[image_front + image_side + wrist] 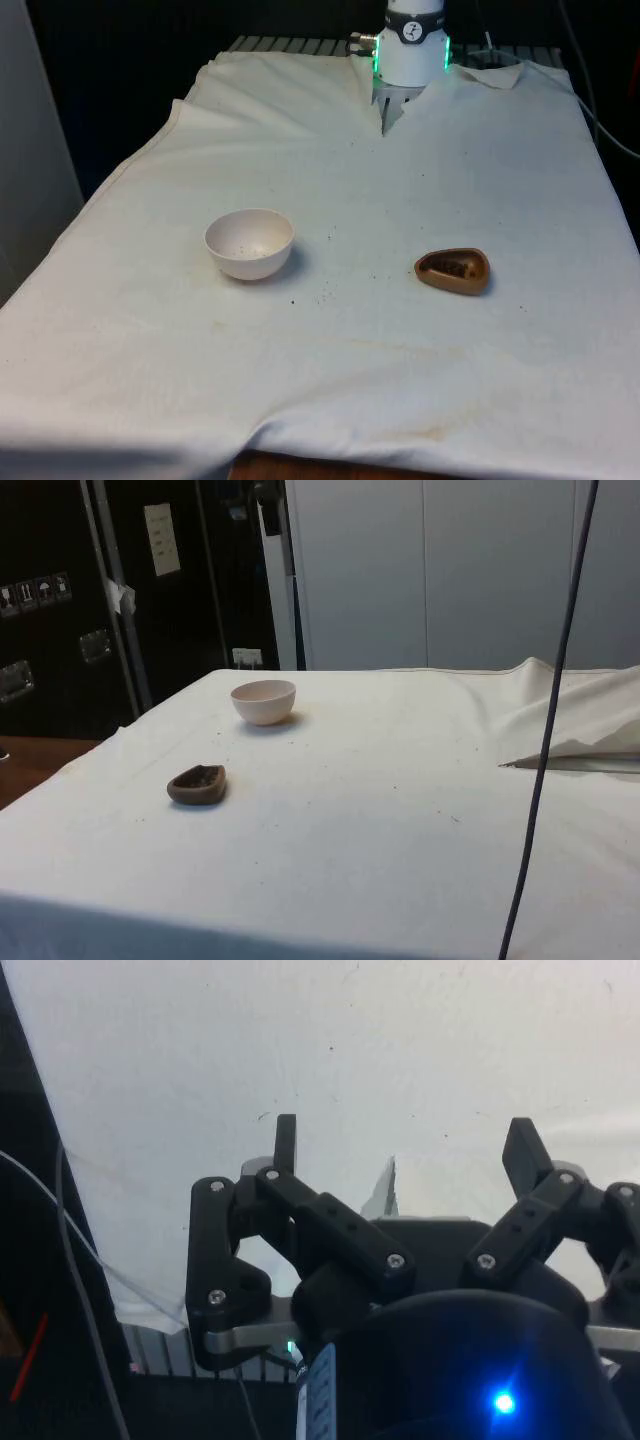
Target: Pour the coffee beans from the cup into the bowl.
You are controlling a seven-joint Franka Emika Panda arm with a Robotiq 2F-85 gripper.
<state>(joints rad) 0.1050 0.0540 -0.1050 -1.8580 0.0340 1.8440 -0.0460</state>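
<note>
The surface (480,150) is the largest thing here, draped in a white cloth (400,810) that hangs over its edges and bunches into folds near the robot's base. The cloth carries faint brownish stains toward the near edge in the front view, and a scatter of small dark specks (325,293) lies on it between the two vessels.

The white arm (412,45) shows at the far end of the surface, at about 12 o'clock in the front view, where just its base column is in sight.

The end effector (405,1150) appears in the wrist view, held above bare cloth. Its two black fingers (286,1145) stand well apart, with nothing between them and nothing touching them.

The bowl (249,242) is white to pale pink, round and upright, resting on the cloth at about 9 o'clock from the middle of the surface in the front view. In the side view the bowl (264,700) sits farther back than the cup. Its inside looks bare of beans.

The cup (453,271) is brown, low and rounded. It rests on the cloth at about 3 o'clock from the bowl in the front view, well apart from it. The coffee beans (450,267) show as a dark mass inside its opening. In the side view the cup (197,783) sits nearer the camera, with the dark beans visible in its top.
</note>
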